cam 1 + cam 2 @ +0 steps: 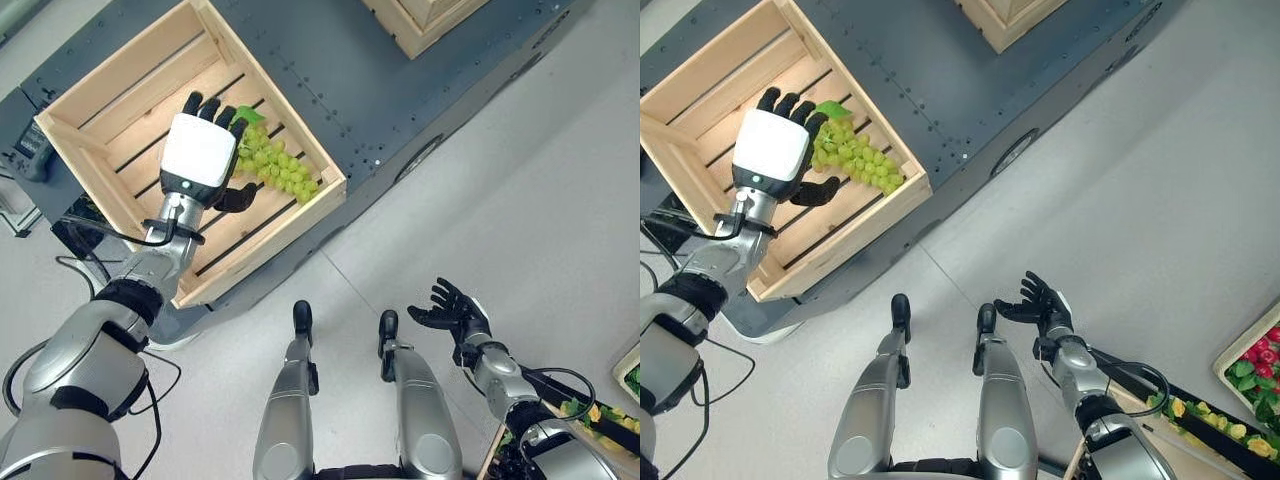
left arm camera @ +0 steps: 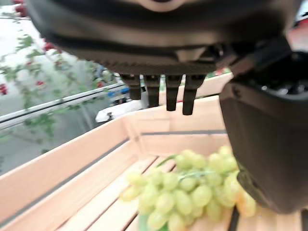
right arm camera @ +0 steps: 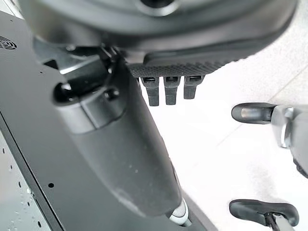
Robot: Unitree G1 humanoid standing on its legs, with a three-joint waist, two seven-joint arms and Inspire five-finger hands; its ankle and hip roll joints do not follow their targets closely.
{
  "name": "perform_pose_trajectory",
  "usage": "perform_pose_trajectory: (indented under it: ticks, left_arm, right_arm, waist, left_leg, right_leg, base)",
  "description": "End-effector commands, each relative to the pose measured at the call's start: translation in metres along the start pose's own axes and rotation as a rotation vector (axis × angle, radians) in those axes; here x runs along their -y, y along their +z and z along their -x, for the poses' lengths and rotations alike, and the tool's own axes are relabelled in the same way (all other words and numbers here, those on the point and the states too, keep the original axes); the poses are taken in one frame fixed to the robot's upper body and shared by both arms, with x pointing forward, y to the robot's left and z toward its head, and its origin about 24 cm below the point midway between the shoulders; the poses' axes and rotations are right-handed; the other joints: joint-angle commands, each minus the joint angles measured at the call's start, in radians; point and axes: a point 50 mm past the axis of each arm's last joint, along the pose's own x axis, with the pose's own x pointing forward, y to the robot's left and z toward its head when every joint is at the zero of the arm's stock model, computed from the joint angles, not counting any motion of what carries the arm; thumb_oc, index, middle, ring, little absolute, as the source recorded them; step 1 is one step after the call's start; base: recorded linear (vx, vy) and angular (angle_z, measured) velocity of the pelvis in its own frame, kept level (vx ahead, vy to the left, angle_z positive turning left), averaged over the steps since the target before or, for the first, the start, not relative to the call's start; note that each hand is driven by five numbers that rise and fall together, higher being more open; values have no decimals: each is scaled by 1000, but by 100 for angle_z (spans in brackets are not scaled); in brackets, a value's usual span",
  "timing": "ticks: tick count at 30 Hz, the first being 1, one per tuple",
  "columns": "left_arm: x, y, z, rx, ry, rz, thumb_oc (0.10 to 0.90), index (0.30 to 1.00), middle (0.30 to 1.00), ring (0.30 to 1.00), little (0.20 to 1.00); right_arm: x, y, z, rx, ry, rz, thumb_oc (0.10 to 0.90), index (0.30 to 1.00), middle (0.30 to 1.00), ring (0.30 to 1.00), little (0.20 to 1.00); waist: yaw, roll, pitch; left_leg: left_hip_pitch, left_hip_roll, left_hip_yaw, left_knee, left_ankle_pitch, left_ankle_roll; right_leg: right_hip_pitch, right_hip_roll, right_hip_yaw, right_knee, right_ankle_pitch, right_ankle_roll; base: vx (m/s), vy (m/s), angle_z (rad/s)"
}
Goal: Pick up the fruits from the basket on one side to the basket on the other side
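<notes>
Grapes [image 1: 272, 164], a green bunch with one leaf at its far end, lay inside the pale wooden crate [image 1: 105, 112] on the slats near the crate's 4 o'clock corner, the bunch running along the side wall there. My left hand [image 1: 200, 148] hovered over the crate just beside the bunch, at about its 9 o'clock, fingers straight and relaxed, thumb spread out below the grapes; in my left wrist view the fingertips [image 2: 166, 96] hung above the fruit and gripped nothing, though I could not tell whether the thumb touched it. The crate sat on a dark grey platform [image 1: 400, 80], and a second wooden crate [image 1: 425, 20] stood on that platform at 12 o'clock. My right hand [image 1: 450, 310] hung over the pale floor [image 1: 560, 200] at 5 o'clock, well apart from the grapes, palm facing inward, fingers loosely spread and empty. A tray of red fruit and leaves [image 1: 1255, 365] showed at 4 o'clock.
</notes>
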Motion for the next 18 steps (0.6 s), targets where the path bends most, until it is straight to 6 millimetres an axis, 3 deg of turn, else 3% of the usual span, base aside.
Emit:
perform_pose_trajectory:
  ticks: [1, 7, 18]
  left_arm:
    - [-56, -34, -38, -33, 236, -77, 800, 900, 900, 900, 900]
    - [-68, -22, -49, 88, 306, -96, 800, 900, 900, 900, 900]
    - [-50, -25, -53, 53, 10, -112, 800, 900, 900, 900, 900]
  right_arm:
    - [9, 16, 2, 95, -7, -35, 800, 900, 900, 900, 900]
    - [10, 18, 1, 95, -10, -40, 800, 900, 900, 900, 900]
    - [10, 29, -5, 102, -15, -46, 800, 900, 900, 900, 900]
  waist:
    - [-10, -22, -11]
    - [-19, -27, -11]
    - [-33, -30, -11]
  left_leg:
    - [-6, 1, 50, 185, -149, -1]
    - [-19, 2, 56, 194, -153, 1]
    - [-55, -2, 64, 195, -148, 5]
  right_leg:
    - [32, 28, 18, -7, 29, -35]
    - [11, 33, 23, 3, 31, -34]
    - [-37, 39, 39, 5, 48, -26]
  base:
    - [0, 0, 0]
    - [0, 0, 0]
    - [2, 11, -3]
